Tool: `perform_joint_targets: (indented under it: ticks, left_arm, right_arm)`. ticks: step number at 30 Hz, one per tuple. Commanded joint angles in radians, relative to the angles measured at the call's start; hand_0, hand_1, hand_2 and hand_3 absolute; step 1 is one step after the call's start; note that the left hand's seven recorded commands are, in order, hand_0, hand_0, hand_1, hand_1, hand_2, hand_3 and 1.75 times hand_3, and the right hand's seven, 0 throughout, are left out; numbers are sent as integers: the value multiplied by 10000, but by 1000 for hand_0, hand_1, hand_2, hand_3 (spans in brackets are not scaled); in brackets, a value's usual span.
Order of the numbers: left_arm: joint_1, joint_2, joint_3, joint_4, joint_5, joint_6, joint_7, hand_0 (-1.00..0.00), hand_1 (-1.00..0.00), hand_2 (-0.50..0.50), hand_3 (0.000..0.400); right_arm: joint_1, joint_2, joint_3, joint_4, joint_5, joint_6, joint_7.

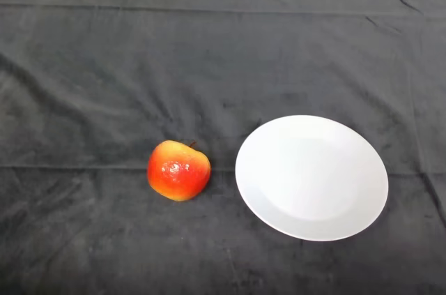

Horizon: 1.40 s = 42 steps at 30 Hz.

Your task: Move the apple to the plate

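Note:
A red and yellow apple with a short stem lies on the dark cloth, left of centre. A round white plate lies on the cloth just to its right, a small gap between them. Nothing lies on the plate.
The dark cloth covers the whole table, with folds and creases running across it and a ridge near the far edge.

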Motion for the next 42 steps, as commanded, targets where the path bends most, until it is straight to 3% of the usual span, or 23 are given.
perform_joint_targets:
  ticks: [1, 14, 35, 42]
  left_arm:
    - [-546, -58, 181, -435, 216, 24, -71, 0, 0, 0, 0]
    - [-831, -781, -831, -699, 1524, -452, -276, 0, 0, 0, 0]
    - [-631, -1573, -2750, -986, 3926, -1324, -980, 0, 0, 0, 0]
    - [-587, -2143, -3334, -1066, 4414, -1512, -1511, 0, 0, 0, 0]
  right_arm:
    - [-153, -195, -41, 8, 176, -87, 27]
    - [-148, -187, -38, -8, 175, -86, 21]
    - [-134, -169, -28, -51, 171, -83, 2]
    - [-130, -163, -25, -64, 171, -81, -4]
